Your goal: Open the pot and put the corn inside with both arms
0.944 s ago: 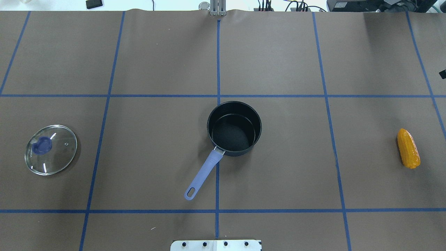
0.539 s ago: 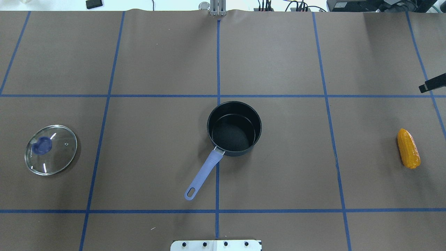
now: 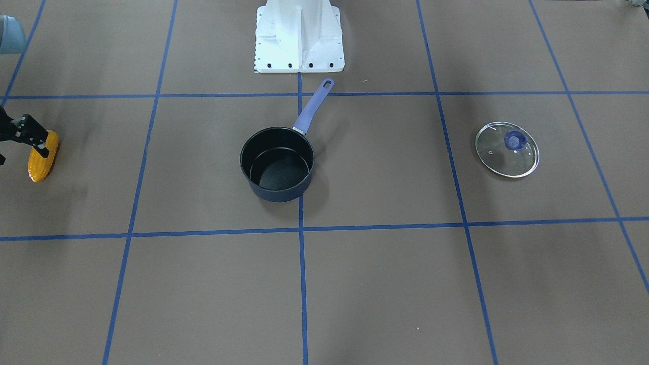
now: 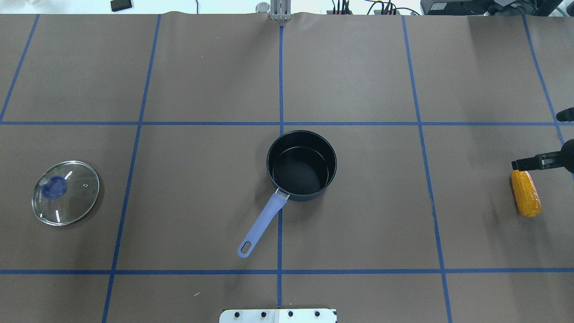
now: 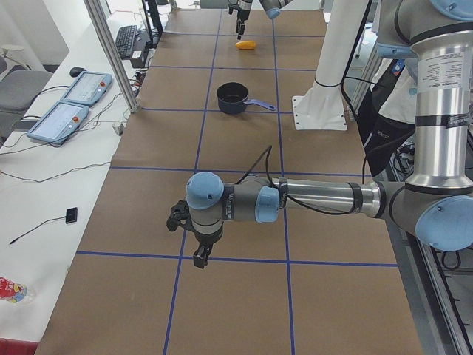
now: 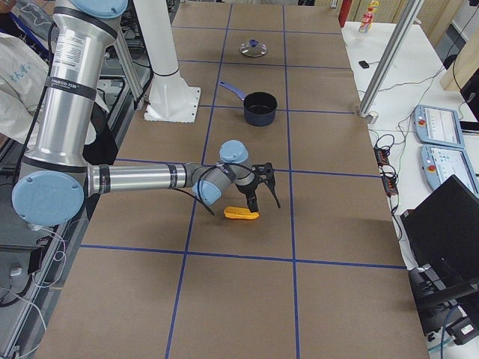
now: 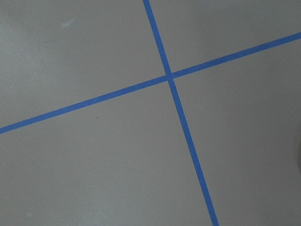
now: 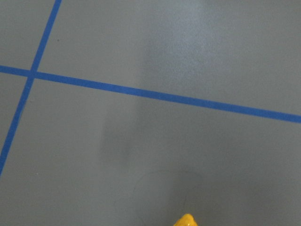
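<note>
I see my right gripper [image 6: 264, 206] spread open over the corn [image 4: 526, 193], lying well off the uncovered pot's [image 4: 301, 164] right-arm side; left gripper is empty, though whether open or closed I cannot tell.

Overhead view: above the robot base [image 4: 278, 315], looking forward and down; front view: opposite, facing back, both sharing the pot [image 4: 301, 165] on the counter [image 4: 358, 67]. Side views: each counter end, lengthwise. Wrist cameras: close over taped counter surface.

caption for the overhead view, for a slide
Open right gripper at the corn; lidless pot centred, glass lid off to the left.
</note>
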Available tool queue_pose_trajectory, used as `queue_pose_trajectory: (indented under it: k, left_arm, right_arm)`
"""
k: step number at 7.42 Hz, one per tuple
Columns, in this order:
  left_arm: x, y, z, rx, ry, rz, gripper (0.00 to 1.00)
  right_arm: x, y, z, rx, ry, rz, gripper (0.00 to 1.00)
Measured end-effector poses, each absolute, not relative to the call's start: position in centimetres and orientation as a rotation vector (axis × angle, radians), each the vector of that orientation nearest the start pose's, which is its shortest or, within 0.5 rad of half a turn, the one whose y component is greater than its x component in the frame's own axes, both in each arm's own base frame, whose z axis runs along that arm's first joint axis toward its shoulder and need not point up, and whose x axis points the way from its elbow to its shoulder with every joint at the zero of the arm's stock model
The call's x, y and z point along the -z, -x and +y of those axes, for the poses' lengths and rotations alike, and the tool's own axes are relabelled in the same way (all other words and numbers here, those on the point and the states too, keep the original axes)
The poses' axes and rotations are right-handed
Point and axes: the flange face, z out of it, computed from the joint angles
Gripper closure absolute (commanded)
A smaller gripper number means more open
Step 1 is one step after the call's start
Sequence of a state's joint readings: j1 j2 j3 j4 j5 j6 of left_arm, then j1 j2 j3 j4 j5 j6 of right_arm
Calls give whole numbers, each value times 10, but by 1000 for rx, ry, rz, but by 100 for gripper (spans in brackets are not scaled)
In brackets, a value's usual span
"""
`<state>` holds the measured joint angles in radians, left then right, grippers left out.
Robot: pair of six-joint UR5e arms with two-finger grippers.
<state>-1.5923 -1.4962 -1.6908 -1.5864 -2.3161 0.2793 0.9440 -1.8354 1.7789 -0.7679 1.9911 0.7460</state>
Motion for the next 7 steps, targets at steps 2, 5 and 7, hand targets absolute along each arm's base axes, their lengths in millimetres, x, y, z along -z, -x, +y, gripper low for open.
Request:
queue_pose_trajectory:
  k: [2, 5, 7]
  left_arm:
    - [-635, 76, -462, -269, -172, 732, 1]
    - [-634, 75, -463, -271, -176, 733, 1]
    - [-634, 75, -463, -272, -178, 735, 1]
  right_arm:
    - [-613, 182, -368, 55, -317, -721, 4]
    - [-642, 187, -352, 81, -333, -711, 73]
    - [-648, 191, -351, 88, -342, -719, 100]
